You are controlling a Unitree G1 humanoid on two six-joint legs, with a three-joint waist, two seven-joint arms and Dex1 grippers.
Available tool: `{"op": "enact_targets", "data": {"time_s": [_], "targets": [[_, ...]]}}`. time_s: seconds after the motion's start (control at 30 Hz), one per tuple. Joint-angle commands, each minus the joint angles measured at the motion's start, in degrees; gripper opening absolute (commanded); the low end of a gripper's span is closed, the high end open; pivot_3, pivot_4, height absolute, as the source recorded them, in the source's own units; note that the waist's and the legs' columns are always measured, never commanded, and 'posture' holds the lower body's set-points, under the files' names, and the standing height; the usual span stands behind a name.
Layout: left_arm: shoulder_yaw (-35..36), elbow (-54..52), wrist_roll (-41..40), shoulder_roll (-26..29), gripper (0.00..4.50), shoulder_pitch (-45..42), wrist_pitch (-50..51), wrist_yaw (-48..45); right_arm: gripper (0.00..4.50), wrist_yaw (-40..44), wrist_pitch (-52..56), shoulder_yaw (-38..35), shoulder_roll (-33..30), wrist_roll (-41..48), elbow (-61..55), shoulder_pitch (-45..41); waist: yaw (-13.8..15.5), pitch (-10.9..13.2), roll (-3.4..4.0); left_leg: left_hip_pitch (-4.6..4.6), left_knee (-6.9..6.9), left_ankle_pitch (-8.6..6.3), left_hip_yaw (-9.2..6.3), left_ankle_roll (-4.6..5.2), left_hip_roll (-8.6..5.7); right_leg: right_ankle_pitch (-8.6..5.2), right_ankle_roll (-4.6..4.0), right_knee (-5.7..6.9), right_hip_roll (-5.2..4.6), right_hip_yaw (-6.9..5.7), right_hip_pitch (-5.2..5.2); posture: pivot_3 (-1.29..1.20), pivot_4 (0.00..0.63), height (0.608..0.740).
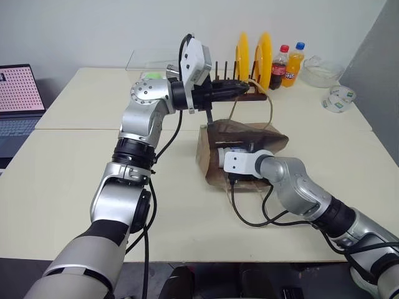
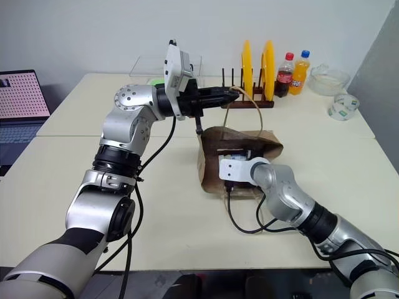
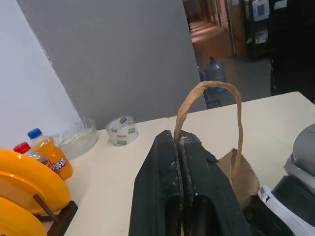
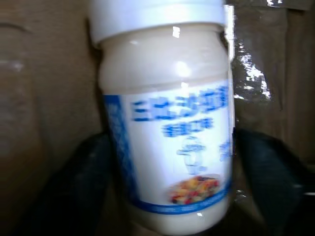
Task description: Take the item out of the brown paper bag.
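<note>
On the counter [image 1: 75, 156], going from left to right, a laptop [image 1: 19, 106] sits at the far left edge, then the left hand [image 1: 240, 88] is raised above the middle, pinched fully shut on one twisted paper handle [image 3: 209, 105] of the brown paper bag [image 1: 215, 146] and holding that side up so the mouth gapes. Below it the bag lies on the counter with the right hand [image 4: 162, 196] pushed into its opening; its two black fingers [image 4: 78, 182] stand apart on either side of the white bottle [image 4: 165, 118], which is inside the bag against the brown paper, cap pointing away from the hand. The fingers flank the lower part of the bottle's body, but whether they already press on it cannot be told. Further right and back stand a rack with yellow plates [image 1: 254, 59], a cola bottle [image 1: 282, 65], an orange soda bottle [image 1: 295, 62], a glass bowl [image 1: 321, 71] and a roll of tape [image 1: 338, 98]. The step in hand looks like the grasp inside the bag: next the right hand needs to close firmly on the bottle and draw it back out through the mouth while the left keeps the handle lifted.
</note>
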Motion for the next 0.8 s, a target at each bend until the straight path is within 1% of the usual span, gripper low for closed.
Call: {"op": "enact_targets", "data": {"time_s": [0.03,0.23,0.37,0.43,0.53,0.6,0.7,0.8], "targets": [[0.6,-1.4,0.7,0.9,0.0,-0.7,-2.1,0.7,3.0,0.6,-3.4,-3.1,0.2,-0.9,-0.9,0.1,0.0,0.0,0.0,0.0,0.0,0.0,0.0,0.0,0.0,0.0,0.0,0.0,0.0,0.0,0.0,0.0,0.15,0.74],[-0.1,1.8,4.0,1.6,0.0,-1.1,-5.7,2.0,3.0,3.2,-8.2,-8.7,-0.8,1.4,-6.3,1.1,0.0,0.0,0.0,-0.04,-0.01,0.0,0.01,0.0,0.0,0.0,0.0,0.02,0.0,0.0,-0.06,0.0,0.15,0.74],[-0.5,3.8,5.9,1.9,0.0,-1.2,-8.3,2.3,3.0,6.4,-10.5,-13.3,-1.9,3.7,-10.3,1.2,0.0,0.0,0.0,-0.52,0.08,0.01,0.0,-0.02,-0.02,0.01,-0.01,0.15,0.0,0.0,-0.52,0.0,0.15,0.74],[-0.6,4.8,6.6,1.8,0.0,-1.3,-9.3,2.6,3.0,8.4,-10.4,-16.0,-1.6,6.3,-12.5,0.9,0.0,0.0,0.0,-0.7,0.12,0.02,0.0,-0.03,-0.03,0.01,-0.01,0.28,-0.01,-0.01,-0.73,0.0,0.15,0.74],[-0.6,6.0,7.2,1.7,0.0,-1.7,-10.2,3.3,3.0,10.7,-9.9,-19.4,-0.6,10.3,-15.4,1.0,0.0,0.0,0.0,-0.71,0.12,0.02,0.01,-0.03,-0.02,0.01,-0.01,0.32,-0.01,-0.01,-0.75,0.0,0.15,0.74],[-0.7,7.0,7.8,1.6,0.0,-2.0,-10.8,3.9,3.0,12.9,-9.4,-23.0,0.4,15.8,-19.1,1.6,0.0,0.0,0.0,-0.7,0.12,0.02,0.01,-0.03,-0.02,0.01,-0.01,0.35,-0.01,-0.01,-0.75,0.0,0.15,0.74],[-0.8,8.1,8.3,1.6,0.0,-2.4,-11.6,4.6,3.0,13.3,-8.5,-27.2,1.8,20.6,-22.7,1.5,0.0,0.0,0.0,-0.71,0.12,0.02,-0.01,-0.03,-0.01,0.01,-0.01,0.36,-0.01,-0.03,-0.76,0.0,0.15,0.74],[-0.8,9.2,8.7,1.4,0.0,-2.6,-12.4,5.0,3.0,11.7,-6.0,-32.2,4.7,25.8,-24.6,0.6,0.0,0.0,0.0,-0.7,0.12,0.02,-0.01,-0.03,-0.02,0.01,-0.01,0.39,-0.03,-0.03,-0.75,0.0,0.15,0.74]]}}
